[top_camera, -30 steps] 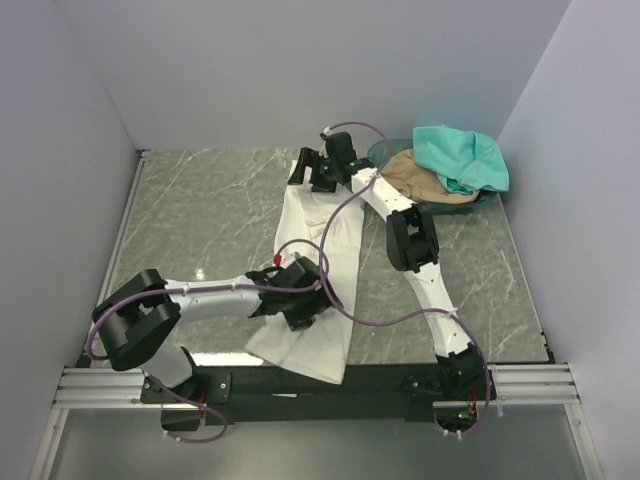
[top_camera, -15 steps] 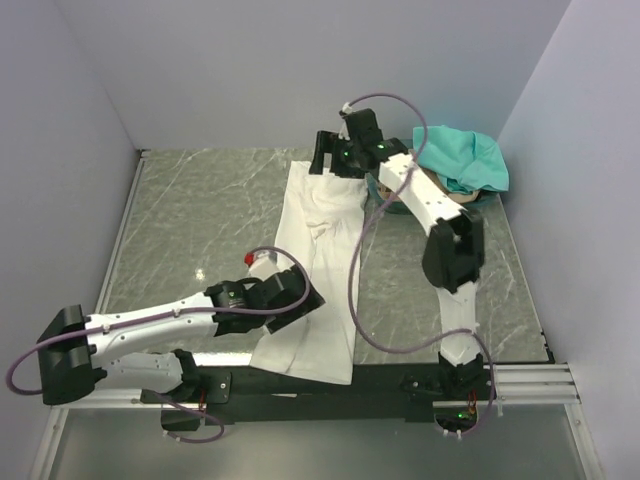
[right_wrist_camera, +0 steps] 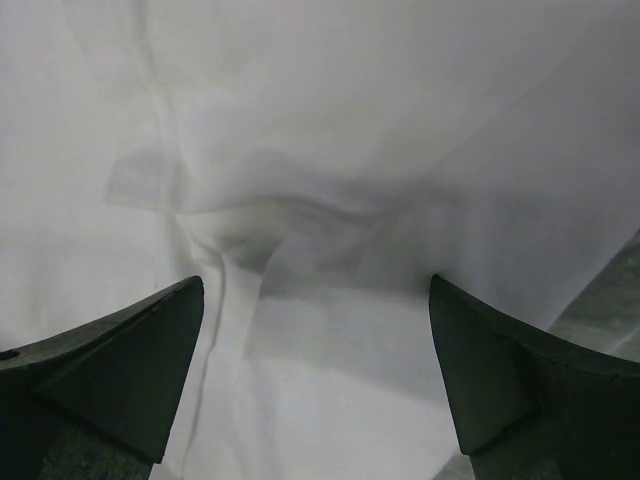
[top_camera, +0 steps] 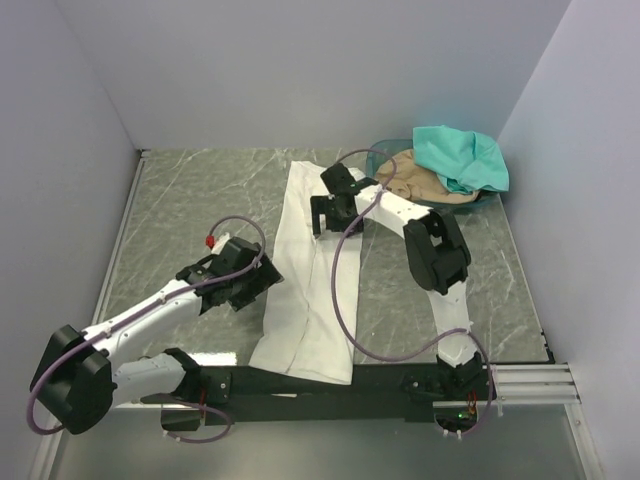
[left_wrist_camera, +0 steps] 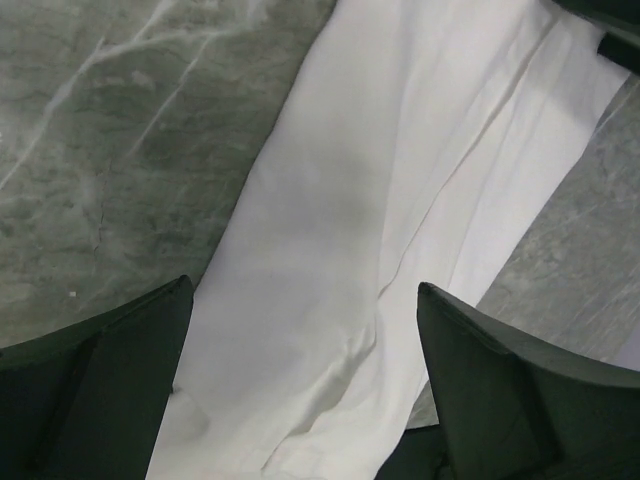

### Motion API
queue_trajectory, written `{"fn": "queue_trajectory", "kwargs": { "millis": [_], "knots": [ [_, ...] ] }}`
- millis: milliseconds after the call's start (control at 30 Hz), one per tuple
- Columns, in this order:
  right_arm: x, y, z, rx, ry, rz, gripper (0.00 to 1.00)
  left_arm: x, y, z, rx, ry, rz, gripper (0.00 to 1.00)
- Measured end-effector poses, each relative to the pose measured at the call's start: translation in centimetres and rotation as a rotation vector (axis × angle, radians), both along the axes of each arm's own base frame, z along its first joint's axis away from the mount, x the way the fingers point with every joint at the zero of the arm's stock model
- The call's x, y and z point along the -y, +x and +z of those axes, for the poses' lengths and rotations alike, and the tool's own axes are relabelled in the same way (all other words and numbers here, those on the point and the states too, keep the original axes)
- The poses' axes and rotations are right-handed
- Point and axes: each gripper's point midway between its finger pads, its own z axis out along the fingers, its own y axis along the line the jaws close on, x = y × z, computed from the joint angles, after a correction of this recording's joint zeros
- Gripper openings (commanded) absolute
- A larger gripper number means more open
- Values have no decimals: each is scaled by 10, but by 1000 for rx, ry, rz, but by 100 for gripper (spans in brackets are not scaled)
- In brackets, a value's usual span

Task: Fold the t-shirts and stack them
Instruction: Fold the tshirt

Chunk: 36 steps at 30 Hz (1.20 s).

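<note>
The white t-shirt (top_camera: 312, 265) lay as a long narrow strip at centre frame. Within the last second the left gripper (top_camera: 258, 284) was drawn off leftward and the right gripper (top_camera: 326, 216) was brought down from the strip's top end. Both were spread and empty. A crosswise fold was judged to be next.

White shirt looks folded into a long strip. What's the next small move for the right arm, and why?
Probably lower the right gripper and pinch the white t-shirt toward its far end. The shirt lies as a long narrow strip, with no crosswise fold yet. Both grippers are open and empty; the right one hovers over the strip's far part, and the left gripper is near its left edge.
</note>
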Motion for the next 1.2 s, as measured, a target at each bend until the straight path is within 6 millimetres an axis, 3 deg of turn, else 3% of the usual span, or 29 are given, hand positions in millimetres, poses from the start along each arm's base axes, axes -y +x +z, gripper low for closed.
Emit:
{"fn": "queue_trajectory", "kwargs": {
  "millis": [67,167,467,700,833,1100,1200],
  "knots": [
    [-1,5,-7,-17,-17,-4,99,3,1,-1,-4,-10,-37,99],
    [-12,26,-2,7,-5,-2,100,6,-1,-7,-26,-13,-88,99],
    [-53,89,1,73,76,40,100,2,-32,-30,-101,-23,-183,99],
    [-60,96,10,107,114,100,100,-2,-60,-40,-173,-52,-221,99],
    [-52,81,35,132,123,114,100,-4,-79,-45,-207,-89,-246,97],
    [-35,25,163,357,235,115,100,-4,-114,-49,-239,-201,-275,78],
    [-33,-8,181,399,277,126,100,-6,-123,-52,-248,-231,-273,71]
  ]
}}
